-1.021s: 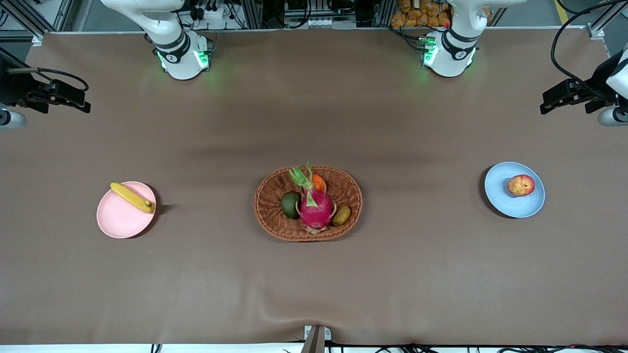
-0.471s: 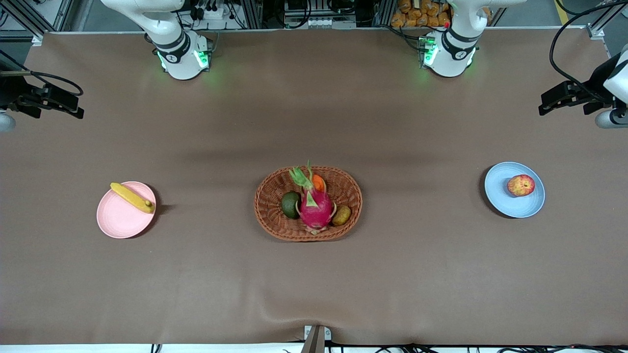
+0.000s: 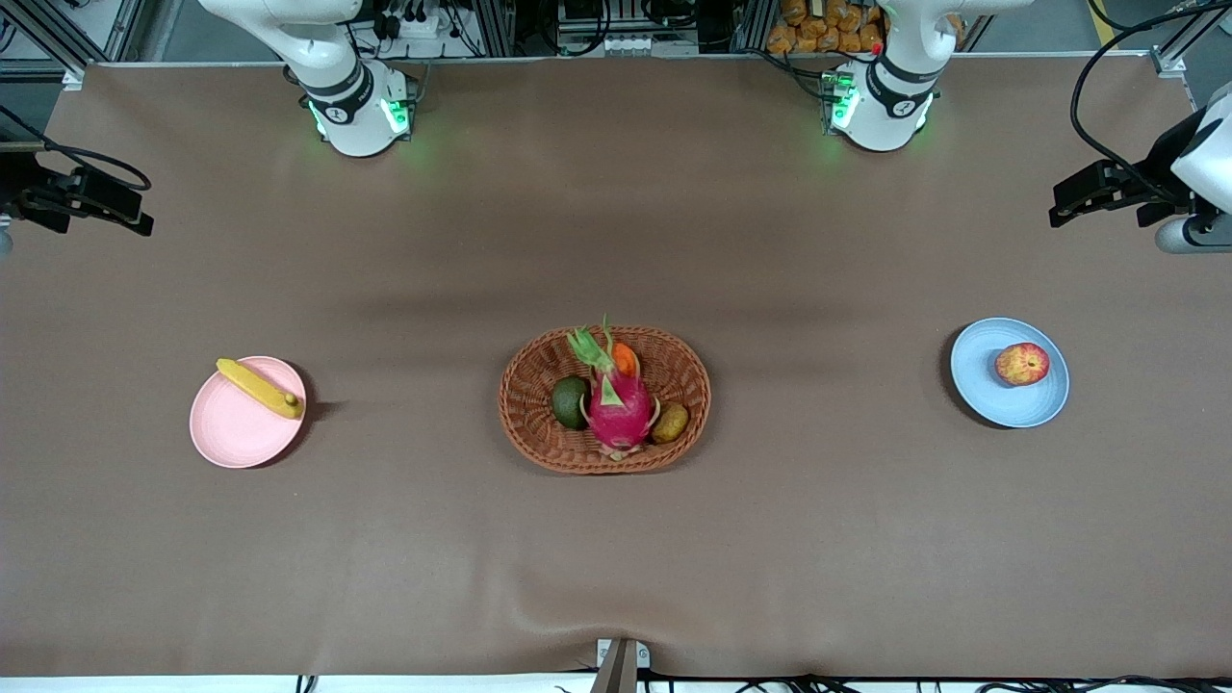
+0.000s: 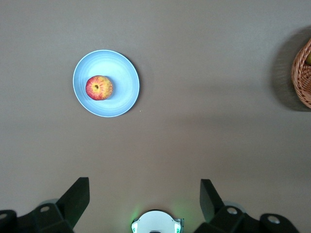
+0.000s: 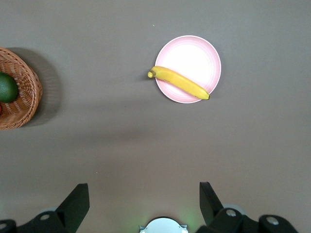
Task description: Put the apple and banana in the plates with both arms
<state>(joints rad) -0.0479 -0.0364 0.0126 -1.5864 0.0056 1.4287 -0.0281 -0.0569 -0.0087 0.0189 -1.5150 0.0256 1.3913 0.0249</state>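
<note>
Apple (image 3: 1022,364) sits on blue plate (image 3: 991,399) twd left arm's end of desk (image 3: 616,539); banana (image 3: 258,388) lies across pink plate (image 3: 231,433), tip prob. past rim. Left tool (image 4: 145,199) & right tool (image 5: 144,200) both spread, empty, up over desk ends.

White arms (image 3: 332,58); black joint bands; green base lights; dark fingers (image 4: 75,199)

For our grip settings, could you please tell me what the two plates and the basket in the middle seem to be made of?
Pink plate and blue plate: probably plastic or a similar moulded material; flat even colour, matte, no glare. Basket: woven wicker or rattan, with brown strands crossing in its wall and a braided rim. Both are judged by look alone.
</note>
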